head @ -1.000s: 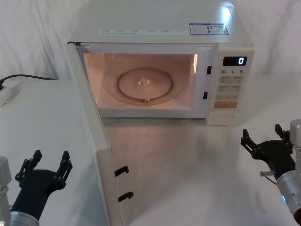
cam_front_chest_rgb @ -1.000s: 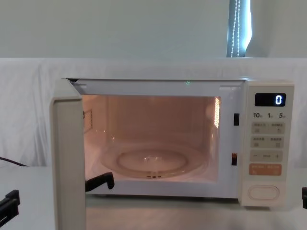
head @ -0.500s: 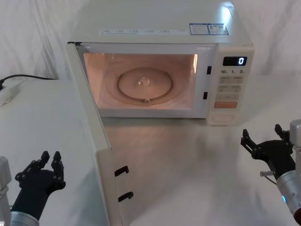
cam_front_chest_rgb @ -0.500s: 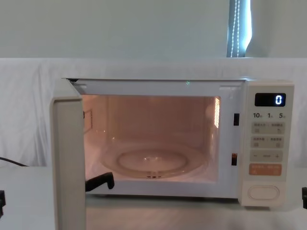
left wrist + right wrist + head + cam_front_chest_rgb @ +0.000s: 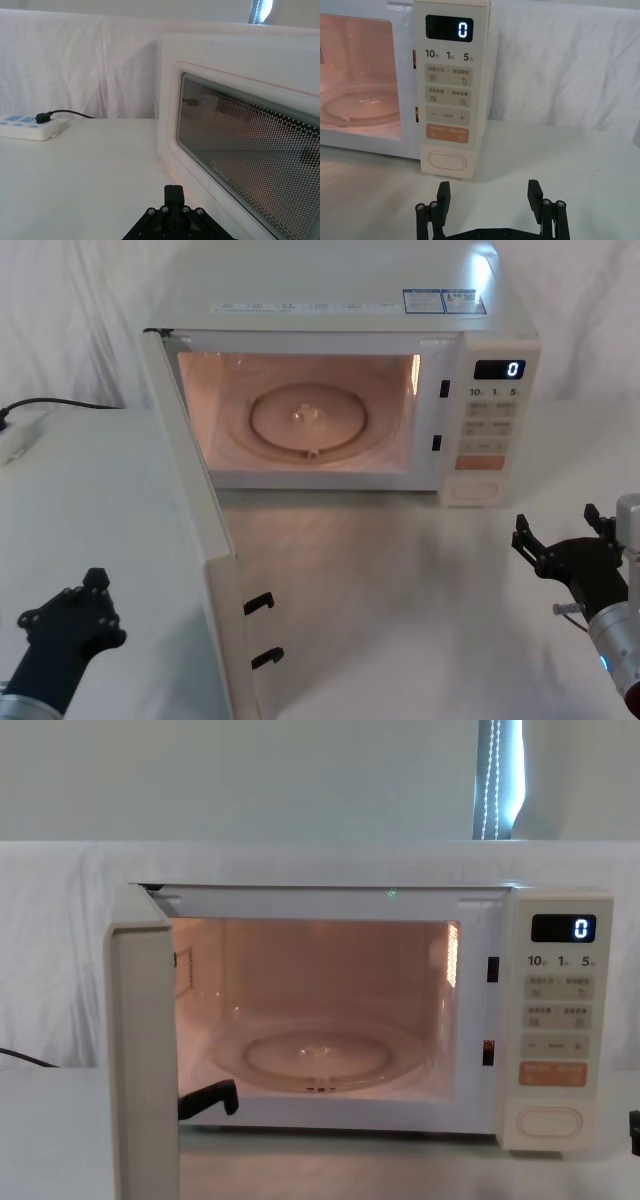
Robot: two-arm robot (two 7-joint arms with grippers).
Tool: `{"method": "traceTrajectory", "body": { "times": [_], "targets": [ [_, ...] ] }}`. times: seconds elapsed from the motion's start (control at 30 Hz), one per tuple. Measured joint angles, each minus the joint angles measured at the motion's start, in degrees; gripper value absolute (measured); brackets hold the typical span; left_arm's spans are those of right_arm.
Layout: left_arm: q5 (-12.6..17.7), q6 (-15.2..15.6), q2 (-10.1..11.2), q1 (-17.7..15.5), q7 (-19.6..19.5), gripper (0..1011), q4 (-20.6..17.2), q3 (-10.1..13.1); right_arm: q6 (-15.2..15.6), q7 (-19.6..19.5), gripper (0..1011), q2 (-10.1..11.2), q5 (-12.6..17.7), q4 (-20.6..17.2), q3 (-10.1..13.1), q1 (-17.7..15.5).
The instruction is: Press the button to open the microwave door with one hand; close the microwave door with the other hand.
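Left gripper (image 5: 92,592) fingers now pressed together, beside open microwave door (image 5: 200,540); right gripper (image 5: 565,530) fingers spread.

Black skeletal end effector (image 5: 563,538) with screwed finger links on a silver wrist, blue light glowing.

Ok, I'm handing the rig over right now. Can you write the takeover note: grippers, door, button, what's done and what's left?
Left gripper: shut, low at the robot's left, on the outer side of the door, not touching it.
Right gripper: open, empty, hovering above the table in front of the button, clear of it.
Door: swung wide open toward the robot, cavity lit, turntable bare. Display reads 0.
Done: door is open, so the button press looks complete.
Left: push the door shut with the left gripper.
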Motion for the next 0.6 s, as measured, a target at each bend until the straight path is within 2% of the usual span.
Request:
{"method": "traceTrajectory", "body": {
  "times": [0.13, 0.23, 0.3, 0.37, 0.47, 0.57, 0.6],
  "targets": [
    [-2.62, 2.29, 0.55, 1.53, -2.35, 0, -2.25, -2.09, 0.0, 0.0, 1002, 0.0, 0.0, 0.0, 0.0, 0.0],
    [-6.41, 5.21, 1.39, 2.69, -4.85, 0, -4.61, -4.32, 0.0, 0.0, 1002, 0.0, 0.0, 0.01, 0.0, 0.0],
    [-7.32, 5.81, 1.64, 2.89, -5.38, 0, -5.03, -4.7, 0.0, 0.0, 1002, 0.0, 0.0, 0.0, 0.0, 0.0],
    [-10.6, 7.79, 3.02, 3.37, -7.33, 0, -6.74, -6.16, 0.0, 0.0, 1002, 0.0, 0.0, 0.01, 0.0, 0.0],
    [-13.16, 9.34, 4.23, 3.49, -8.92, 0, -8.01, -7.17, 0.0, 0.0, 1002, 0.0, 0.0, 0.0, 0.0, 0.0],
    [-17.6, 12.38, 6.34, 3.25, -11.47, 0, -10.24, -8.7, 0.0, 0.0, 1002, 0.0, 0.0, 0.0, 0.0, 0.0],
    [-17.6, 12.38, 6.34, 3.25, -11.47, 0, -10.24, -8.7, 0.0, 0.0, 1002, 0.0, 0.0, 0.0, 0.0, 0.0]
  ]
}}
